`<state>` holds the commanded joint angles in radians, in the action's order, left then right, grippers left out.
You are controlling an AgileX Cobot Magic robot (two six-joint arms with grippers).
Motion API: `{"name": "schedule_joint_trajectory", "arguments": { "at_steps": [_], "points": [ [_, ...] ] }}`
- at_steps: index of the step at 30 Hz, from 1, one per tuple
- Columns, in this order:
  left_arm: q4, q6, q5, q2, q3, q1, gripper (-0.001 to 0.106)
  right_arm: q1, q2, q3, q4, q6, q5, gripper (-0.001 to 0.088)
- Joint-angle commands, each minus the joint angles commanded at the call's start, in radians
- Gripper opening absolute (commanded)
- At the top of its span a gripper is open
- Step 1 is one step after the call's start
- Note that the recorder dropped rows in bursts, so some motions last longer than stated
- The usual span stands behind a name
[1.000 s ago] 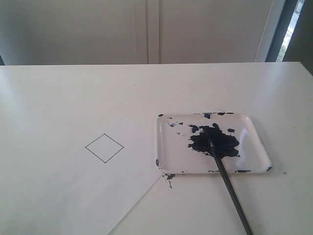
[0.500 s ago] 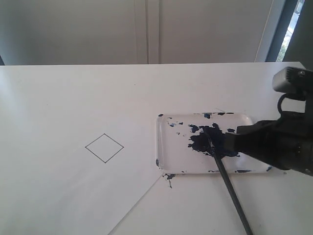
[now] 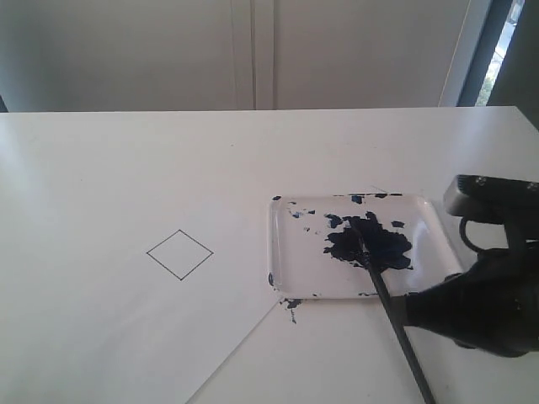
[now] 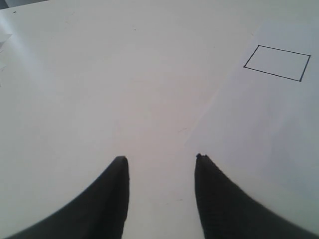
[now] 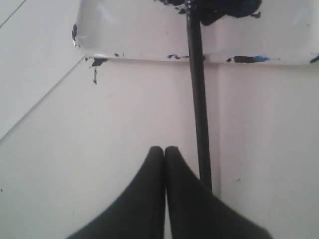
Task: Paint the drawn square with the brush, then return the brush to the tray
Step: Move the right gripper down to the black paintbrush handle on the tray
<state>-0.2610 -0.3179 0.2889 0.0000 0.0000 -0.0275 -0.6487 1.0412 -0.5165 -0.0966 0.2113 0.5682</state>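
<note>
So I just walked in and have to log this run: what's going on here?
Nothing is being held right now. The right hand is shut and empty, just beside the brush, whose loaded tip lies in the tray's paint while its handle runs out over the rim onto the table. The left hand hangs open above the paper's edge. The drawn square is unpainted.

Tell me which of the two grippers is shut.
The right gripper, next to the brush: its fingertips press together with nothing between them. The left gripper has its fingertips apart.
</note>
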Motion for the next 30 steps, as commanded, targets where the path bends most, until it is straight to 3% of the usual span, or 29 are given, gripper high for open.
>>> {"name": "schedule_joint_trajectory", "arguments": {
  "at_steps": [6,13,19,22,27,30],
  "points": [
    [0.0,0.0,0.0,0.0,0.0,0.0,0.048,0.0,0.075,-0.018,0.008,-0.032,0.087,0.0083],
    [0.0,0.0,0.0,0.0,0.0,0.0,0.048,0.0,0.13,-0.138,0.051,-0.06,0.345,0.0095],
    [0.0,0.0,0.0,0.0,0.0,0.0,0.048,0.0,0.176,-0.172,0.103,-0.06,0.354,0.0127],
    [0.0,0.0,0.0,0.0,0.0,0.0,0.048,0.0,0.2,-0.172,0.134,-0.058,0.354,0.0231],
    [0.0,0.0,0.0,0.0,0.0,0.0,0.048,0.0,0.216,-0.168,0.137,-0.06,0.329,0.0517],
    [0.0,0.0,0.0,0.0,0.0,0.0,0.048,0.0,0.23,-0.168,0.129,-0.06,0.327,0.0531]
  ]
}}
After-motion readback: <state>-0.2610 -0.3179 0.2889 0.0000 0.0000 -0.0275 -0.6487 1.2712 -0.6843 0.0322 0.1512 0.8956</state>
